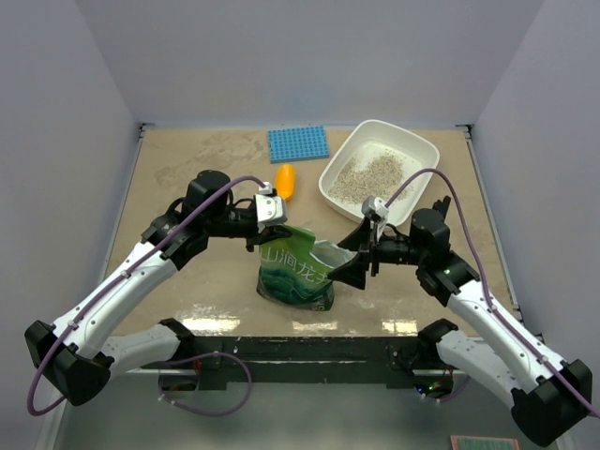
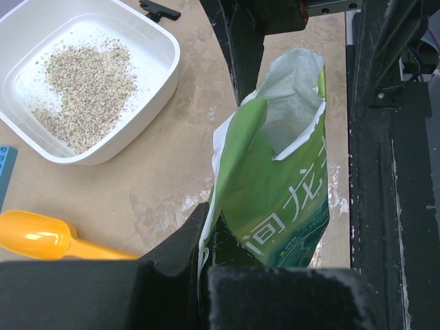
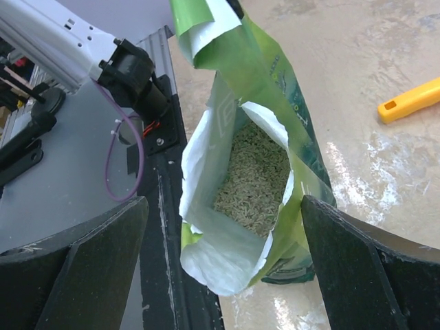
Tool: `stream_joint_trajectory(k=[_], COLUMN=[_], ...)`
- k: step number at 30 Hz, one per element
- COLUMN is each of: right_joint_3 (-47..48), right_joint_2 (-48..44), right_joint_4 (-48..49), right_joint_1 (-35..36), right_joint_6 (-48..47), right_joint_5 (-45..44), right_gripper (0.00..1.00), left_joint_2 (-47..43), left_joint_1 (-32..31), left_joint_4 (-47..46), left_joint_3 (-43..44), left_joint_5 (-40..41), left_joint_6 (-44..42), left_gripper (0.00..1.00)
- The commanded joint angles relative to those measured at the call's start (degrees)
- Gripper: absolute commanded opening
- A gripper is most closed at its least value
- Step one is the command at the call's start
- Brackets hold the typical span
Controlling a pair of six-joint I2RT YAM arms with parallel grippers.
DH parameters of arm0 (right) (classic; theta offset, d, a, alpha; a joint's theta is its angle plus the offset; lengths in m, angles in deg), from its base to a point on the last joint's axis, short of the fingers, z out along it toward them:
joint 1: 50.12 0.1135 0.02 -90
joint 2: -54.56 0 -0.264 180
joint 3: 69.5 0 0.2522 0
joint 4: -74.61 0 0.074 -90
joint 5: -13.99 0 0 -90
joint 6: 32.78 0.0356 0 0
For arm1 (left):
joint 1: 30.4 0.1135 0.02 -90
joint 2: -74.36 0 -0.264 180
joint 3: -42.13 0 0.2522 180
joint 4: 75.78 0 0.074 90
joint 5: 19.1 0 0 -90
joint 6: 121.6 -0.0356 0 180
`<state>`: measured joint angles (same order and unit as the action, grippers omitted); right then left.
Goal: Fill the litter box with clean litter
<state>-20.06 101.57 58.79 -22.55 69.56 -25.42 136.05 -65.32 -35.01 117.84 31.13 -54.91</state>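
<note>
Green foil bag (image 1: 295,272) stands open mid-table, our left gripper (image 2: 206,254) pinched tight on its top edge and our right gripper (image 3: 223,201) spread wide astride the mouth, holding nothing. We judge the right should clamp the bag's side before tipping toward the litter box (image 2: 172,65), far right, where clean litter (image 1: 370,176) lies thin.

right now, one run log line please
left gripper shut on bag | right gripper open at bag mouth | bag upright, litter inside | litter box partly filled | scoop on table
</note>
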Motion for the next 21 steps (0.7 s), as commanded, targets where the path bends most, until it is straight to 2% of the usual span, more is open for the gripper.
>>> stream_joint_trajectory(k=[1, 6, 10, 13, 14, 21], right_joint_3=[0.00, -0.09, 0.53, 1.23, 1.15, -0.52], right_joint_2=[0.89, 3.26, 5.38, 5.91, 5.82, 1.96], right_joint_4=[3.19, 4.88, 3.48, 0.94, 0.40, 0.22], right_joint_1=[3.18, 6.17, 7.85, 7.85, 7.85, 7.85], right_joint_6=[-0.03, 0.14, -0.73, -0.74, -0.48, 2.43], right_joint_5=[-2.77, -6.19, -12.61, -18.14, -20.33, -23.08], right_gripper=[0.98, 0.98, 0.96, 0.89, 0.84, 0.65], left_joint_2=[-1.66, -1.40, -1.48, -1.75, -2.01, -2.54], left_joint_1=[0.38, 0.38, 0.38, 0.38, 0.38, 0.38], left_joint_4=[-7.14, -7.23, -6.88, -6.44, -6.44, -6.26], left_joint_3=[0.54, 0.62, 0.71, 0.71, 0.63, 0.01], left_joint_5=[0.92, 1.27, 1.71, 2.76, 2.94, 3.91], left_joint_6=[0.55, 0.55, 0.20, -0.24, -0.24, -0.33], left_gripper=[0.00, 0.00, 0.00, 0.00, 0.00, 0.00])
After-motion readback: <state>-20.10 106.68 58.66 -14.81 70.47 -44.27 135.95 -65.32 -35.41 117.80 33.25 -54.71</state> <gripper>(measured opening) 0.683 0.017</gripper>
